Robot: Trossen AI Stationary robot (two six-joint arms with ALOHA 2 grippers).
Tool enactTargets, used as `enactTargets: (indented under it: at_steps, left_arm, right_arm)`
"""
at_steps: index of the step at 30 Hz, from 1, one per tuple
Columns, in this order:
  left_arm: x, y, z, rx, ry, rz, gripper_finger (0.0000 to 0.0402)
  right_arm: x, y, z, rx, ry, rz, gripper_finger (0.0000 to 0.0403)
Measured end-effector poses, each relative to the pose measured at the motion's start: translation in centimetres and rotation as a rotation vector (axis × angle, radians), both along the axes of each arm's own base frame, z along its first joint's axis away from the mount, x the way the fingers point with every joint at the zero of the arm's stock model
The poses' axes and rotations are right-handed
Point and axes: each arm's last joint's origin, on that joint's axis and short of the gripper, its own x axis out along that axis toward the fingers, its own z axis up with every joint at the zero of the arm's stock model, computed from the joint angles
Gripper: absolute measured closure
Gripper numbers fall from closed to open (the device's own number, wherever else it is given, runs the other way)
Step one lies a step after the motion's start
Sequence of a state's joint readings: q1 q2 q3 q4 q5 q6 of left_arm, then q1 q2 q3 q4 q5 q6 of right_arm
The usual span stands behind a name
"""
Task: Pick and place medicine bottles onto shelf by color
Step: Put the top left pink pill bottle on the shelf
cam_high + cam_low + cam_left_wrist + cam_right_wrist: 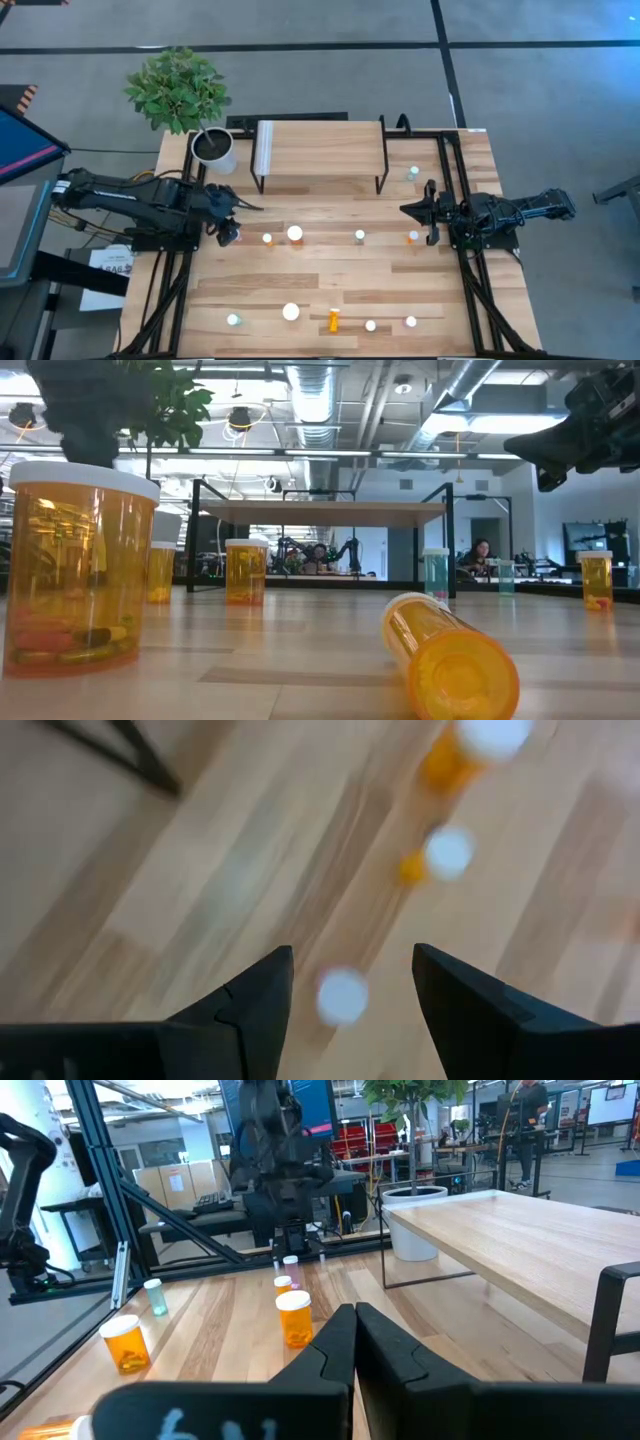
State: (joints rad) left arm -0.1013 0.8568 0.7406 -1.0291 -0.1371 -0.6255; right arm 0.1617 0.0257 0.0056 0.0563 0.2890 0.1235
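The left tool [232,232] is hanging open and empty just off the shelf's [320,148] front left leg, above a small white-capped bottle [342,996] standing on the worktop [340,280]. The right tool [408,210] is waiting shut and empty off the shelf's front right corner, while the other medicine bottles [295,234] are sitting scattered on the worktop before the shelf.

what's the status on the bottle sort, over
Left gripper open, above a small white-capped bottle. Right gripper shut, empty, right of the shelf. Shelf top bare. Nothing in the way.
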Motion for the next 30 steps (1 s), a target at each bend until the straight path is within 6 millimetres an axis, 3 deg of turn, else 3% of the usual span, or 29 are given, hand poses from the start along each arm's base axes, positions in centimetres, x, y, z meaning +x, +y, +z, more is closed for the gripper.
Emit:
enactTargets:
  at_steps: [4, 14, 21, 30]
  left_arm:
    - [0.1, -0.1, -0.9, -0.019, 0.135, -0.013, 0.0186]
    - [0.2, -0.9, -1.9, -0.009, 0.179, -0.049, 0.0119]
    - [-2.0, -1.1, -2.6, -0.003, 0.015, 0.018, 0.0120]
    - [-2.7, -1.5, -4.9, -0.017, 0.006, 0.003, 0.0121]
  right_arm:
    - [0.0, 0.0, 0.0, 0.000, 0.000, 0.000, 0.0369]
    - [0.0, 0.0, 0.0, 0.000, 0.000, 0.000, 0.0369]
    - [0.0, 0.0, 0.0, 0.000, 0.000, 0.000, 0.0369]
    - [0.0, 0.0, 0.0, 0.000, 0.000, 0.000, 0.0369]
